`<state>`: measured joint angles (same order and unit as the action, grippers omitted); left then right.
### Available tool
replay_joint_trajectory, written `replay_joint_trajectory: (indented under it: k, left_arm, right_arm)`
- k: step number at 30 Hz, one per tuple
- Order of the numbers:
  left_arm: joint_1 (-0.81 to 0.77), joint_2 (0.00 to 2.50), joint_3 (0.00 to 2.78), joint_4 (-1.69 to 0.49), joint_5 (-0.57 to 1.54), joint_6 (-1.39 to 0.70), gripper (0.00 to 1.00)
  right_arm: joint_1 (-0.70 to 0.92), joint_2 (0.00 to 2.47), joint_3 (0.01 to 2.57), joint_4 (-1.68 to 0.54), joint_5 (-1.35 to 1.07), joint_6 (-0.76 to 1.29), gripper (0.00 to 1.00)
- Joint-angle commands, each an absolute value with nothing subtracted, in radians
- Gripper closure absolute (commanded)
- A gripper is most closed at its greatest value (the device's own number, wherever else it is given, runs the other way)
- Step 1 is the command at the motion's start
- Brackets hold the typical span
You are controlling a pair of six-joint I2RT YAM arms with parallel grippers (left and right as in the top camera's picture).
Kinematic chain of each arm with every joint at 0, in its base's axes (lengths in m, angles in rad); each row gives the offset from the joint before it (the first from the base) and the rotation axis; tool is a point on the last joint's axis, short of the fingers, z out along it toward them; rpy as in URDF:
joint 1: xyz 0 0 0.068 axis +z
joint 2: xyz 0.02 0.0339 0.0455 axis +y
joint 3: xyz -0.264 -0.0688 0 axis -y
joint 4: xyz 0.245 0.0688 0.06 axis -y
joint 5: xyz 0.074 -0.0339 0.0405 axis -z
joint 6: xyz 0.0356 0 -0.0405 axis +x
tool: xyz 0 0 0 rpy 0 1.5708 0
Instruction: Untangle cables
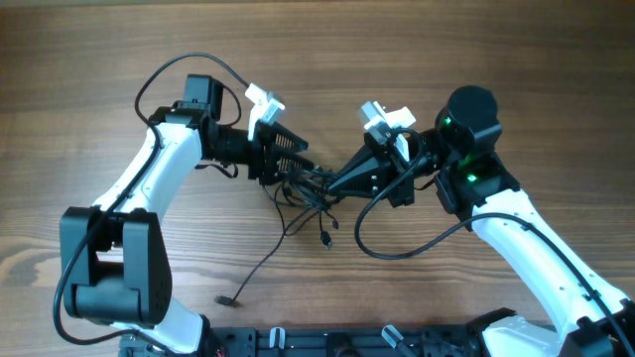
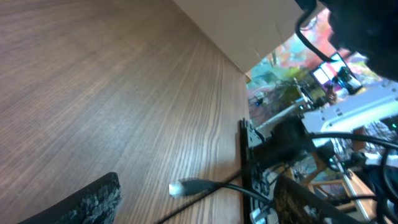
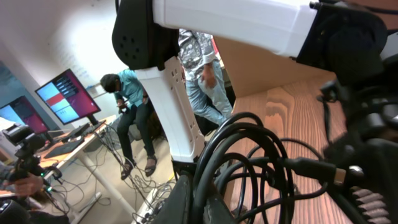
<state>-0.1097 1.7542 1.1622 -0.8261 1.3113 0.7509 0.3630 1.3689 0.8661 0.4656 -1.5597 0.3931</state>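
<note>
The cables [image 1: 310, 188] are thin black cords tangled in a knot at the table's middle, between my two grippers. One cord hangs down to a plug [image 1: 325, 238]. Another trails to a plug [image 1: 223, 299] near the front edge. My left gripper [image 1: 283, 169] is at the knot's left side; in the left wrist view its fingers [image 2: 199, 199] stand wide apart, with a cord's silver-tipped plug [image 2: 183, 186] lying between them. My right gripper [image 1: 337, 181] is at the knot's right side; its fingers [image 3: 239, 208] are shut on several cable loops [image 3: 261, 155].
The right arm's own thick black wire [image 1: 397, 248] loops over the table below the knot. A black rail [image 1: 327, 342] runs along the front edge. The left arm's white link [image 3: 180, 112] crosses part of the right wrist view. People sit and stand beyond the table.
</note>
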Motion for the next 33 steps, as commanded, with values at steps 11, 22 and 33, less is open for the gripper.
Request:
replay_joint_trajectory:
  k: [11, 22, 33]
  left_arm:
    - [-0.276, 1.766, 1.163, -0.624, 1.202, 0.800, 0.96]
    - [-0.067, 1.766, 1.163, -0.433, 0.374, -0.401, 0.73]
    - [-0.122, 1.766, 1.163, -0.473, 1.173, 0.416, 0.00]
  right_arm:
    - [0.360, 1.359, 0.877, 0.472, -1.611, 0.421, 0.95]
    - [0.360, 1.360, 0.877, 0.467, -1.490, 0.419, 0.96]
    - [0.360, 1.360, 0.877, 0.494, -1.529, 0.422, 0.96]
